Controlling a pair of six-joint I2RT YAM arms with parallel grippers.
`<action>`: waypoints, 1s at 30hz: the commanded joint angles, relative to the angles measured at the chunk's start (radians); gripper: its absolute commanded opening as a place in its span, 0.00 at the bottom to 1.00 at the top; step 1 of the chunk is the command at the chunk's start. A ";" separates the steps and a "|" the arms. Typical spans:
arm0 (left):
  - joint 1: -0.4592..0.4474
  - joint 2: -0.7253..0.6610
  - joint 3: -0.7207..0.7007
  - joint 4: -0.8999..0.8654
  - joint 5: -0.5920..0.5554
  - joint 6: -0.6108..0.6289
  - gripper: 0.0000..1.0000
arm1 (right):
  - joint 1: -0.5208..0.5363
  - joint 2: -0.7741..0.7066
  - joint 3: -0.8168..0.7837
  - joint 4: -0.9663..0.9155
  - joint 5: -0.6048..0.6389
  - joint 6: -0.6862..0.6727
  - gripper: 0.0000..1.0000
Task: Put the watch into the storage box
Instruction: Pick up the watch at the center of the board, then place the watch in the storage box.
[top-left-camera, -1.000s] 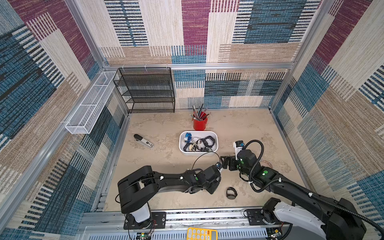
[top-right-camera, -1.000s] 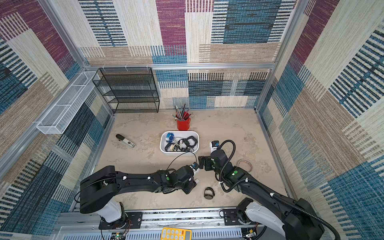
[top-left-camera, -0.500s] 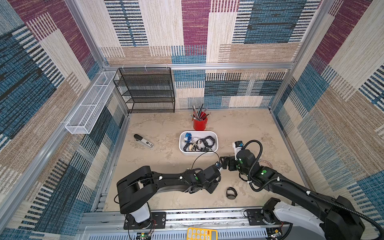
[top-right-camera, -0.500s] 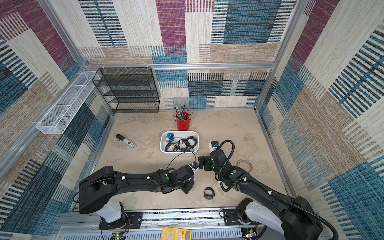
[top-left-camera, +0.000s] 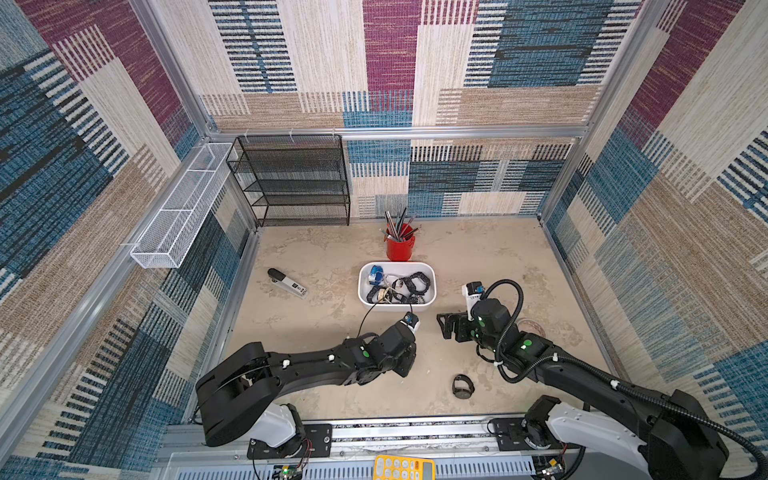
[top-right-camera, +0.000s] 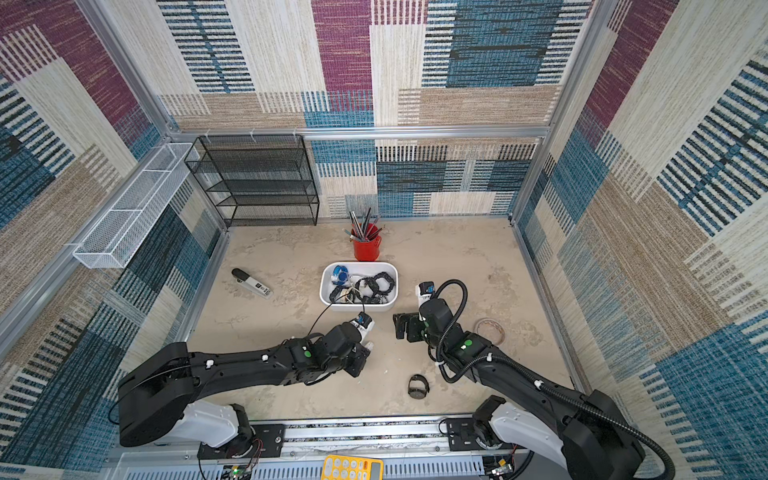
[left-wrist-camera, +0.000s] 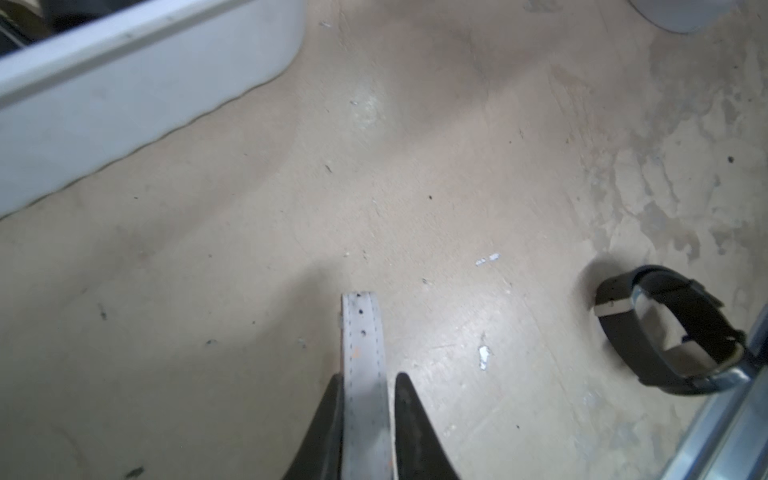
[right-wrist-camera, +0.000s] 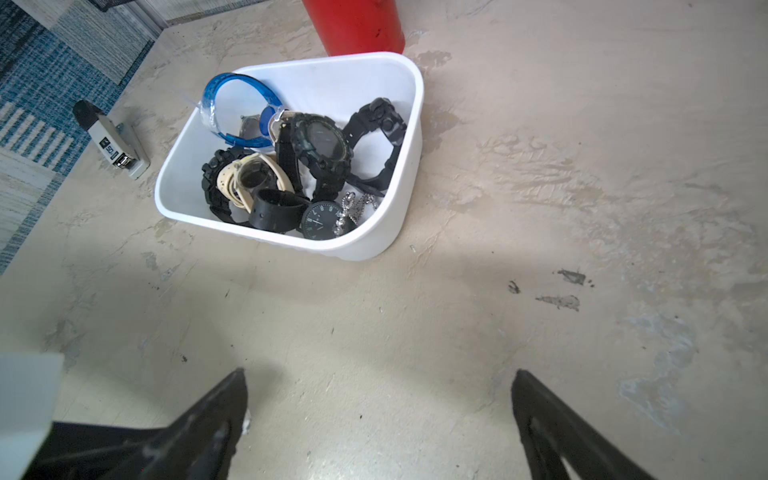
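My left gripper (left-wrist-camera: 365, 376) is shut on a pale grey watch strap (left-wrist-camera: 360, 328) with punched holes, which sticks out past the fingertips; the rest of that watch is hidden. In both top views the left gripper (top-left-camera: 409, 362) (top-right-camera: 365, 353) hangs low over the table, in front of the storage box (top-left-camera: 395, 307) (top-right-camera: 357, 306) (left-wrist-camera: 124, 83) (right-wrist-camera: 374, 241). This white tub holds several watches. A black watch (top-left-camera: 462, 386) (top-right-camera: 417, 386) (left-wrist-camera: 623, 340) lies loose near the front edge. My right gripper (top-left-camera: 446, 326) (top-right-camera: 401, 326) (right-wrist-camera: 378, 374) stands open and empty, facing the tub.
A red pen cup (top-left-camera: 400, 247) stands behind the tub. A stapler (top-left-camera: 286, 282) lies to the left. A black mesh shelf (top-left-camera: 291, 183) is at the back wall, a white wire basket (top-left-camera: 183, 208) on the left wall. A tape roll (top-right-camera: 490, 328) lies behind the right arm.
The left jaws have closed in on the grey strap. The left arm has moved to the left; the right arm stands almost where it was.
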 joint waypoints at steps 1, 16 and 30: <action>0.038 -0.033 -0.003 0.037 0.004 0.009 0.15 | 0.000 -0.010 -0.005 0.063 -0.073 -0.031 1.00; 0.203 -0.104 0.081 0.032 0.089 0.125 0.14 | 0.013 -0.003 -0.020 0.218 -0.370 -0.111 1.00; 0.323 -0.018 0.196 0.071 0.134 0.201 0.14 | 0.043 0.051 0.006 0.245 -0.352 -0.098 1.00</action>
